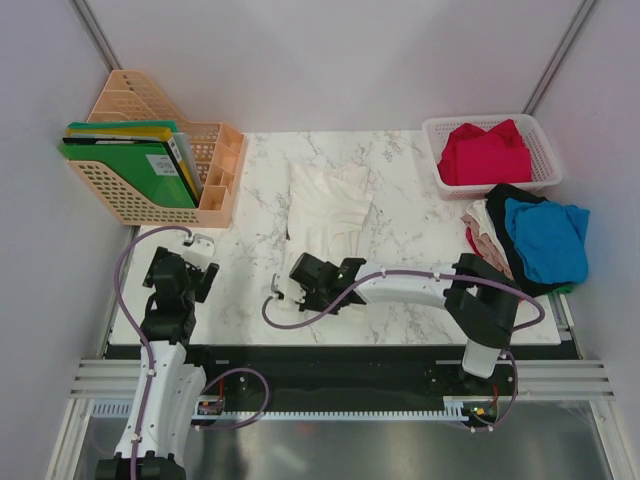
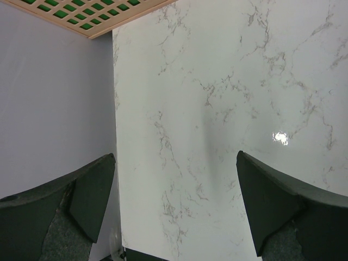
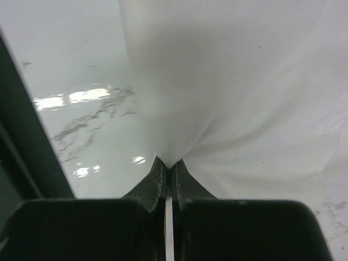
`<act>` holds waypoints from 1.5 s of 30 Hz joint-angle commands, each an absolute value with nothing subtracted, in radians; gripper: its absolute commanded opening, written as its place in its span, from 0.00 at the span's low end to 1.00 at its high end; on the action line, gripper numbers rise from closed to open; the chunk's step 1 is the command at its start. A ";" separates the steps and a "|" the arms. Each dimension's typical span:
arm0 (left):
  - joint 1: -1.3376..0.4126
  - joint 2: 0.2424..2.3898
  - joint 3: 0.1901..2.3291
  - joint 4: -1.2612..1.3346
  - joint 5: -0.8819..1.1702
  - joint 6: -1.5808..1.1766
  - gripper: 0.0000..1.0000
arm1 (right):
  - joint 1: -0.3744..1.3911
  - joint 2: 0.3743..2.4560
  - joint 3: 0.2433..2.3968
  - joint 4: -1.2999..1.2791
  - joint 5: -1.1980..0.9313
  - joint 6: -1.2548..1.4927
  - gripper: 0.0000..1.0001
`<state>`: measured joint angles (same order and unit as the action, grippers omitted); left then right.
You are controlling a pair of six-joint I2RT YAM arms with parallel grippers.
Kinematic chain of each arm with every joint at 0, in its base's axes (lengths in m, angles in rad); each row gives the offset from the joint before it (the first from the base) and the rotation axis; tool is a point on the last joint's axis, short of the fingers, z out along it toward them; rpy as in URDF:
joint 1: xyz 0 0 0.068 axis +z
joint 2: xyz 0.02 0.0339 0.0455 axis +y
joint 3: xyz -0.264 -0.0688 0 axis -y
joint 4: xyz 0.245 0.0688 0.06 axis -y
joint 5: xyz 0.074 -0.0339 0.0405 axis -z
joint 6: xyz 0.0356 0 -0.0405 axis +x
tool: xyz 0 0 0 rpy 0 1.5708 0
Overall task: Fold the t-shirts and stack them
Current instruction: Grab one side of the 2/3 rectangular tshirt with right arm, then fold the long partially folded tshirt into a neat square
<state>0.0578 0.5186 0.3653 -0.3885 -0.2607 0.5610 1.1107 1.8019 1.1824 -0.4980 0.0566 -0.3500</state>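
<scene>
Marble table (image 1: 400,310): fills the middle of the top view.
White t-shirt (image 1: 330,205): spread upper centre of the table, its near edge bunched and drawn into the right gripper.
Peach file rack (image 1: 215,185): upper left, holding green folders (image 1: 130,165).
White mesh basket (image 1: 548,160): upper right, with a red t-shirt (image 1: 485,152) inside.
Loose heap: right edge, just below the basket; blue t-shirt (image 1: 545,238) on top, black t-shirt (image 1: 505,195) and beige t-shirt (image 1: 485,225) beneath.
Right gripper (image 3: 168,166): centre of the table, clenched on a pinch of the white t-shirt's edge.
Left gripper (image 2: 176,163): lower left, fingers spread wide over bare marble, grasping nothing.
</scene>
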 commanded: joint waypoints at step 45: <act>0.061 0.535 0.359 -0.345 -0.279 0.538 1.00 | 0.893 1.799 1.787 -0.732 0.072 -0.626 0.00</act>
